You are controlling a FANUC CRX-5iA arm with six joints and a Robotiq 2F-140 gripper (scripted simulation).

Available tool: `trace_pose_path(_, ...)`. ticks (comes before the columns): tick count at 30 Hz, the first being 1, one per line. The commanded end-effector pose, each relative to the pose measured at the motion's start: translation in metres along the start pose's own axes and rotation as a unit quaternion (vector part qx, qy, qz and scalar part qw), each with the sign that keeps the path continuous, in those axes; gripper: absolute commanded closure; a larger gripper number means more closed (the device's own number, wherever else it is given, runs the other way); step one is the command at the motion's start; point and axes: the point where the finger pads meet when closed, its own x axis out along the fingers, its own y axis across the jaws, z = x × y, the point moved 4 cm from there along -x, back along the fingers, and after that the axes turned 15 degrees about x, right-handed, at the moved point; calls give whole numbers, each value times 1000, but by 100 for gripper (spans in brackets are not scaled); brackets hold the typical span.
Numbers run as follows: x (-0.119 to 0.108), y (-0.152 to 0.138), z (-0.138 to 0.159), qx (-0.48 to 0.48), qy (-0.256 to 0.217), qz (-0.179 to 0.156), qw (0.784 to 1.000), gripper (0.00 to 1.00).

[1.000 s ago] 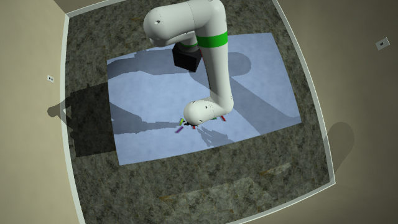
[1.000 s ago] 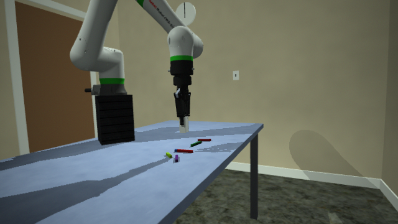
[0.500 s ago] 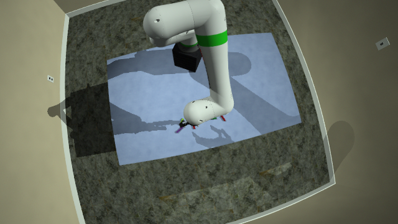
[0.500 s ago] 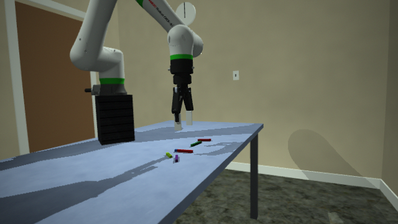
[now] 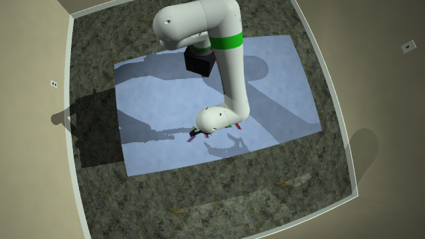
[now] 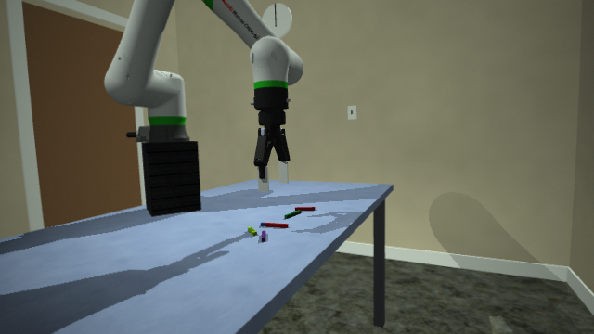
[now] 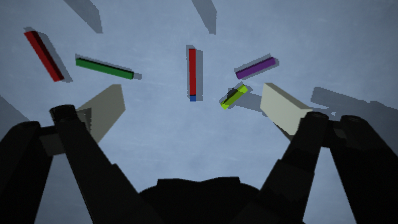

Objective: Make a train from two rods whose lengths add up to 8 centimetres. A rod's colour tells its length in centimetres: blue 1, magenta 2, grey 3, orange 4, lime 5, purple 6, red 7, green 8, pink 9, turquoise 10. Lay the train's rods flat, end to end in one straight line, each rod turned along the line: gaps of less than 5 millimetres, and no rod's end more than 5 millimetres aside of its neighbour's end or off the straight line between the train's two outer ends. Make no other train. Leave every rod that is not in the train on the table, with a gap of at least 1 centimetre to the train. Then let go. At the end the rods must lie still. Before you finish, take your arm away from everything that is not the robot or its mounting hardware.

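In the wrist view a red rod (image 7: 192, 70) lies flat on the table with a small blue rod (image 7: 193, 98) touching its near end, in one line. A second red rod (image 7: 44, 55) lies at far left, a green rod (image 7: 104, 68) beside it, a purple rod (image 7: 255, 67) at right and a lime rod (image 7: 234, 96) below that. My gripper (image 7: 193, 96) is open and empty, raised well above the table, over the red and blue pair. In the exterior view the gripper (image 6: 273, 178) hangs above the rods, with the red rod (image 6: 276, 225) below.
The robot's black base block (image 6: 172, 177) stands at the back left of the table. The table's right edge (image 6: 343, 232) is close to the rods. The arm hides most of the rods in the top view.
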Motion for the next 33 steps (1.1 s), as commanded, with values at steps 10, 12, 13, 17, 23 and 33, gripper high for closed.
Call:
trace_pose_path(10, -35, 0, 0, 0, 0, 0, 1000, 0)
trace_pose_path(12, -45, 0, 0, 0, 0, 0, 1000, 0)
trace_pose_path(13, -49, 0, 0, 0, 0, 0, 1000, 0)
trace_pose_path(17, -58, 0, 0, 0, 0, 0, 1000, 0)
trace_pose_path(23, -73, 0, 0, 0, 0, 0, 1000, 0)
trace_pose_path(33, -75, 0, 0, 0, 0, 0, 1000, 0)
